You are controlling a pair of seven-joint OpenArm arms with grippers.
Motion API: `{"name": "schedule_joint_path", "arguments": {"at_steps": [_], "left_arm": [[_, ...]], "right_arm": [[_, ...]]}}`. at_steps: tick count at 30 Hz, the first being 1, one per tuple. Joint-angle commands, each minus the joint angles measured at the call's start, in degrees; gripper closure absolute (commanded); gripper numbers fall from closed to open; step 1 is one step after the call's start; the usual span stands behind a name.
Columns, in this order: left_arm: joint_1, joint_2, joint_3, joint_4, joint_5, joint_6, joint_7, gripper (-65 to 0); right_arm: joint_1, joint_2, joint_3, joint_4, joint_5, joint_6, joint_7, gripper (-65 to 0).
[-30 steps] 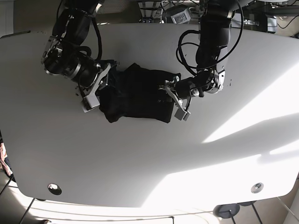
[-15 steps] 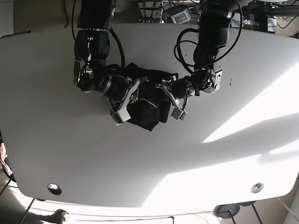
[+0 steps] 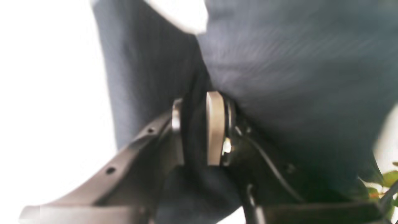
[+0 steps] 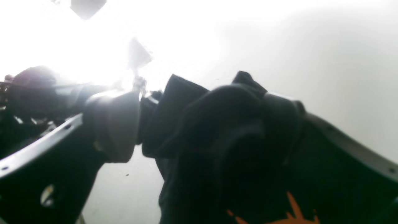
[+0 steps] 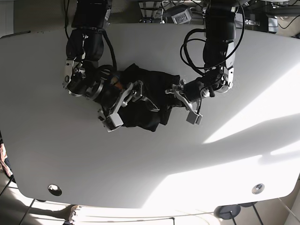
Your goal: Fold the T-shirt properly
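White table [image 5: 150, 159] (T-shirt [image 5: 145, 101] apparently bunched)

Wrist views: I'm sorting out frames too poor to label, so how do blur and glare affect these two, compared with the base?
Left wrist: motion-blurred, T-shirt soft, white surface left blown out, fingers readable. Right wrist: heavy glare upper left, cloth nearly black silhouette. Base: sharp, hard sunlit patches on the table lower right.

A white table [image 5: 140, 168] fills the base view, crossed by bright patches of sunlight [image 5: 243, 126] — two round metal fittings [image 5: 55, 189] [image 5: 258, 188] sit near its lower corners. Green leaves [image 3: 390, 180] show at the left wrist view's right edge.
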Motion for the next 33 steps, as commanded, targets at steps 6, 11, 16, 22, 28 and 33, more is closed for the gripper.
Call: {"name": "schedule_joint_path", "arguments": {"at_steps": [6,11,16,22,28,33], "left_arm": [[1.4,-11.6,-7.1,7.8,-6.4,-0.5,-0.5,-8.8],[2.5,-20.6,-7.6,7.9,-5.8,-0.4,-0.9,-8.8],[3.6,-21.4,-5.2,13.3,3.1,-0.5,-0.6,-8.8],[5.3,-18.1,5.3,22.0,5.7,-0.4,-0.9,-8.8],[5.8,-10.4,15.6,21.8,11.6,-0.1,-0.9,-8.8],[9.3,-8.7,18.0,21.7,18.1,-0.4,-0.9,-8.8]], "right_arm": [[-2.4,7.2,0.1,2.5,11.0,0.49,1.5,-59.1],[-5.7,7.2,-0.4,2.4,6.3,0.49,1.4,-59.0],[-4.5,6.6,-5.5,-0.5,1.1,0.49,2.6,-47.2],[0.5,7.2,-7.2,-7.5,-0.2,0.49,6.7,-12.4],[6.4,11.0,-3.6,-17.0,-0.3,0.49,9.1,-4.4],[9.8,15.6,-3.6,-31.0,-0.3,0.49,18.5,-4.6]]}}
